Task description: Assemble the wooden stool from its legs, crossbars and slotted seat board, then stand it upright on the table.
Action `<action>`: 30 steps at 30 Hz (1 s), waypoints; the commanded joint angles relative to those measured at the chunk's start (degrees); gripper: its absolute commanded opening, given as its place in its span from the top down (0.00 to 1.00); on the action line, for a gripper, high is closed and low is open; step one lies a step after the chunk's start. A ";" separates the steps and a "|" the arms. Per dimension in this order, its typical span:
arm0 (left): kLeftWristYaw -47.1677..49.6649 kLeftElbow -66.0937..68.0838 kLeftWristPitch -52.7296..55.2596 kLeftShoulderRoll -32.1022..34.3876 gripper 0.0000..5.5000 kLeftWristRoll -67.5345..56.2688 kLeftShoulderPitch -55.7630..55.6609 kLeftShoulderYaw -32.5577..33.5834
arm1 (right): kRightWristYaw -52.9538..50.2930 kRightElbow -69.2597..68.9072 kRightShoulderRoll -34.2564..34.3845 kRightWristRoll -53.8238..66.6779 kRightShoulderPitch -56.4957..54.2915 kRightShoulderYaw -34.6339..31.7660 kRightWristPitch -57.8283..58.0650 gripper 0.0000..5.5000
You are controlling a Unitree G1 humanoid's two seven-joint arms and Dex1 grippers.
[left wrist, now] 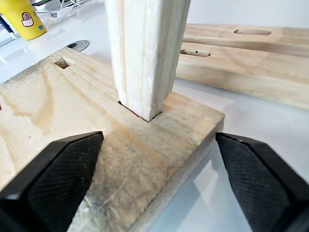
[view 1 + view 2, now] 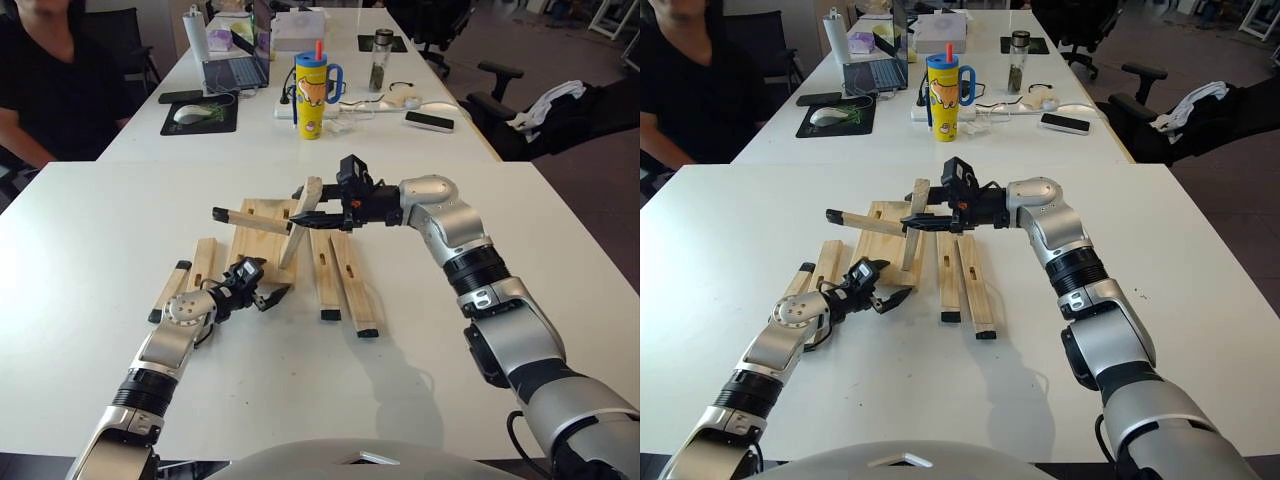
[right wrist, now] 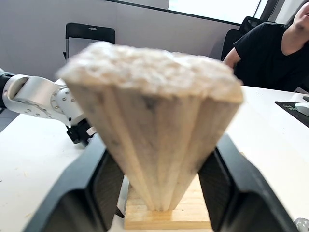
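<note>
Holding a wooden leg (image 2: 303,222) near its upper end, the right gripper (image 2: 318,212) is clamping it as it leans with its foot in a slot of the seat board (image 2: 255,248). The left gripper (image 2: 266,288) is resting spread wide around the board's near corner, gripping nothing. This is probably the leg-seating step; next, the leg is needing a straight downward push while the board is being steadied. Spare legs (image 2: 340,275) are lying just beneath the right gripper, and the table (image 2: 520,230) is offering open room behind it.
</note>
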 commanded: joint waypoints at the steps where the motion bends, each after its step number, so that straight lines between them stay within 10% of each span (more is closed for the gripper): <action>1: 1.36 4.09 1.25 2.80 0.21 4.52 0.01 -0.55 | 0.50 2.61 -0.12 -5.28 4.54 3.09 2.57 0.63; 17: 2.83 6.09 4.17 0.25 0.21 6.93 0.94 -3.87 | -7.39 -6.43 -0.62 -3.93 12.38 -7.13 2.26 0.22; 30: 2.60 -5.89 14.86 -2.66 0.21 4.69 6.97 -6.59 | -30.68 -32.82 12.75 21.99 10.43 -25.46 14.02 0.56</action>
